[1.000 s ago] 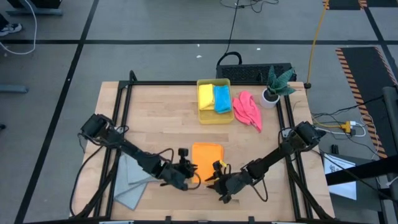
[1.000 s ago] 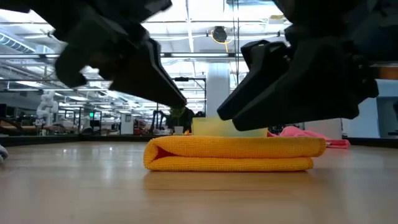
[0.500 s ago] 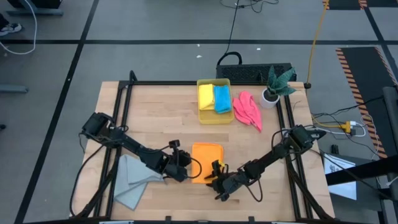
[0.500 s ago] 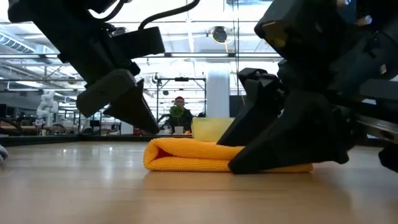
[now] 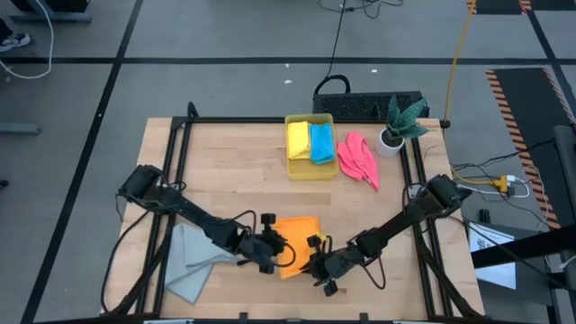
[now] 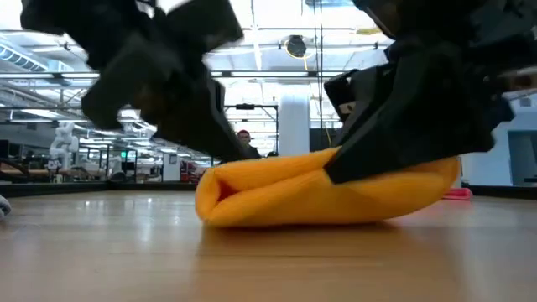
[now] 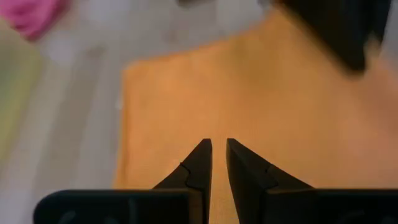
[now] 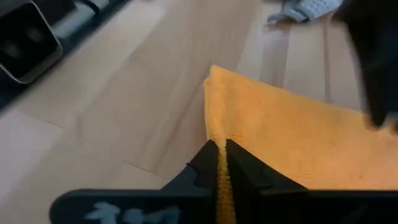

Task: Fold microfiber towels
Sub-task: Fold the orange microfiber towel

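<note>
Tools (image 8: 219, 149) pinch nubbly, puffed-up orange towel (image 6: 327, 197).

Two dark jointed arms; black tapered fingers (image 7: 200, 165); looping black cables.

I have both arms stretched low toward each other at the near edge; my left gripper (image 5: 273, 253) and right gripper (image 5: 315, 267) are each pinched closed, fingers nearly touching.

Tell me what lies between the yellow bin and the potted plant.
In the high view, the pink towel lies crumpled on the table between the yellow bin and the potted plant.
</note>
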### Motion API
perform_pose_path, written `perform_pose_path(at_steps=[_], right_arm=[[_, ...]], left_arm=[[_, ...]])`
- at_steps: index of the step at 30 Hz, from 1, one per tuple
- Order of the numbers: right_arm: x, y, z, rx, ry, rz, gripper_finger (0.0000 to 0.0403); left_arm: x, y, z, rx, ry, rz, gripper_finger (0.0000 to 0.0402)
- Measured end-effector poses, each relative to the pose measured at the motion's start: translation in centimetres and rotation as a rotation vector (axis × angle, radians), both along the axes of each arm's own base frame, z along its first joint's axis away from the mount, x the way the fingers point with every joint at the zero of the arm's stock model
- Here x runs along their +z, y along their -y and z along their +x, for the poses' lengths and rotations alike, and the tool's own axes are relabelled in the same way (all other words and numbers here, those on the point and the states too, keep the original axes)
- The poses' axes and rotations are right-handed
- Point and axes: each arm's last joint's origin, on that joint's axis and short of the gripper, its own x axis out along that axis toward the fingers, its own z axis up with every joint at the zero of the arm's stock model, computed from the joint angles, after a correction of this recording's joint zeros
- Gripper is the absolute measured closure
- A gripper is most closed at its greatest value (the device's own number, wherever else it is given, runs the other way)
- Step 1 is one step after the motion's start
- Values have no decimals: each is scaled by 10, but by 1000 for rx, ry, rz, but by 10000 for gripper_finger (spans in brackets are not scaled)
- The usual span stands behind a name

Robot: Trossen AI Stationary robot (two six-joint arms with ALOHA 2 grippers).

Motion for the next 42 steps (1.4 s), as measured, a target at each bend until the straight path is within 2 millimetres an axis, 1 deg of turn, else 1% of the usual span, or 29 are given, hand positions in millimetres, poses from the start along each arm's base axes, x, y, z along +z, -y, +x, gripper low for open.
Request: perform_pose_path(at_steps=[6,9,13,17,20,22,25,28,32,35,39,42], right_arm=[[6,3,-4,-38,-40,21,399],[7,3,-5,-47,-50,32,398],[8,3,-5,-57,-55,41,397],[8,4,-5,-61,-56,44,398],[9,3,-4,-65,-51,57,398],[11,3,-5,-71,-50,68,398],[20,4,-5,-86,-33,106,398],[32,6,-5,-117,-10,168,398],[48,15,-4,-173,6,237,399],[51,26,-2,-218,-19,252,399],[44,32,-1,-192,-109,279,399],[44,30,-3,-183,-118,287,399]], left_arm=[[-20,7,4,-106,-55,-69,350],[-30,9,4,-121,-83,-81,350],[-30,10,3,-122,-80,-55,350],[-23,14,0,-121,-52,-14,350],[-26,15,-3,-119,-80,-1,350],[-31,15,-1,-109,-72,-11,350],[-35,15,3,-108,-53,-8,350],[-37,16,4,-122,-42,0,350],[-25,20,0,-151,-20,28,350],[-15,22,-2,-146,17,87,350],[-12,13,2,-121,23,124,350],[-17,2,9,-103,9,77,350]])
